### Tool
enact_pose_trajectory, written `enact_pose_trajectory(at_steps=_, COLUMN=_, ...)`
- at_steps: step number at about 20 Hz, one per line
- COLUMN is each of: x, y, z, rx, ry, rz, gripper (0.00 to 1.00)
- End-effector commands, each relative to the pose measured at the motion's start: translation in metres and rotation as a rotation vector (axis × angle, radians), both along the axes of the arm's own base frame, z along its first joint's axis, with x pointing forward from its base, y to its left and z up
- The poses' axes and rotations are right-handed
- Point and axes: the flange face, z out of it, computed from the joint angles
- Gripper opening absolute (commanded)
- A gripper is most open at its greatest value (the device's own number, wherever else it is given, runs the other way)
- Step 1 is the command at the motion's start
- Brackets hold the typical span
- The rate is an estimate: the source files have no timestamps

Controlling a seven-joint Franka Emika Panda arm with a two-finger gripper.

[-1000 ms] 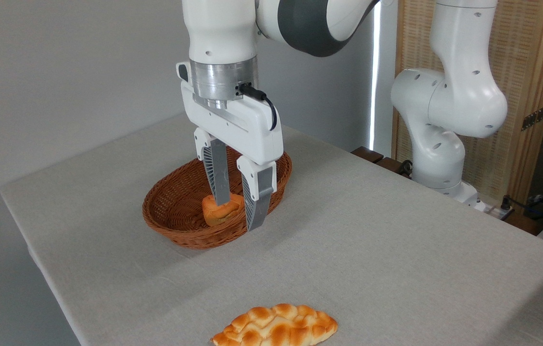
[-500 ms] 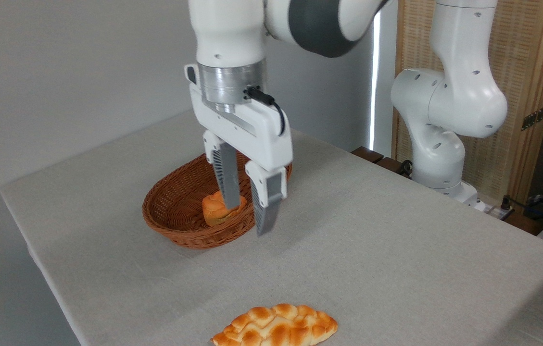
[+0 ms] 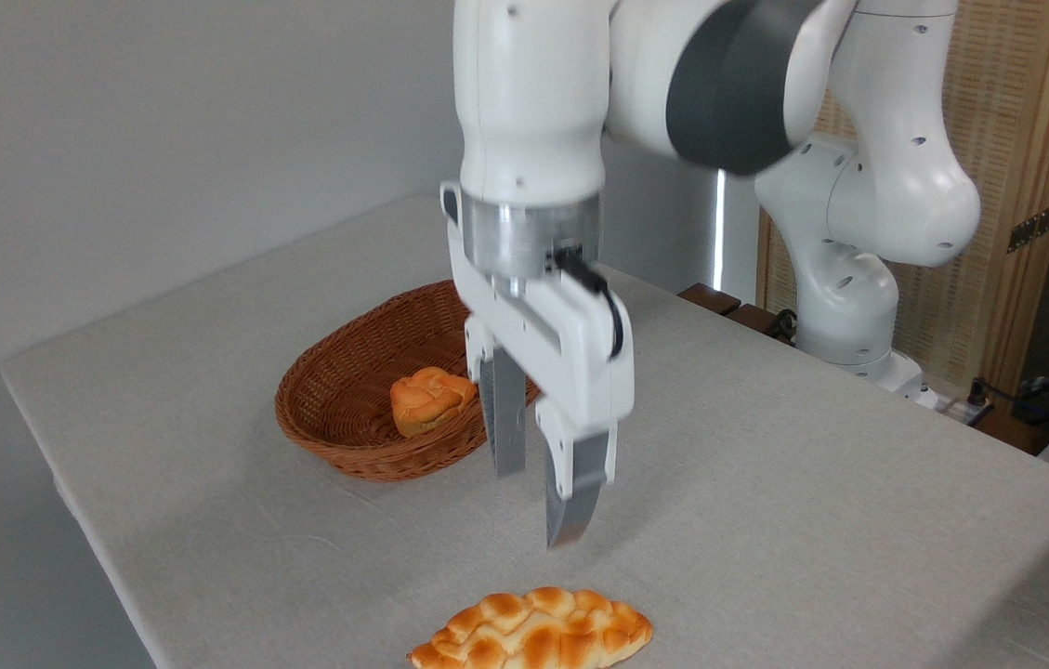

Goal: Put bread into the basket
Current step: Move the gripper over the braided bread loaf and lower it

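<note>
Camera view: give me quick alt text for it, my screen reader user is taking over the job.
The open, empty gripper hangs above the table, between the wicker basket and the braided bread. The bread lies flat at the table's near edge, outside the basket. A small round bun sits inside the basket.
</note>
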Motion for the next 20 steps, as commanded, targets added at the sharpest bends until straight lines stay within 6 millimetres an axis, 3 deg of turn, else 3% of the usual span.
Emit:
enact_pose_trajectory(at_steps=1, x=-0.001, y=0.017, z=-0.025, rx=0.072, ry=-0.02, rz=-0.032, gripper=1.0)
enact_pose_trajectory(at_steps=8, x=0.006, y=0.035, z=-0.055, rx=0.147, ry=0.022, rz=-0.116, gripper=1.0)
enact_pose_trajectory(at_steps=20, x=0.019, y=0.022, z=-0.093, rx=0.148, ry=0.055, rz=-0.137, gripper=1.0)
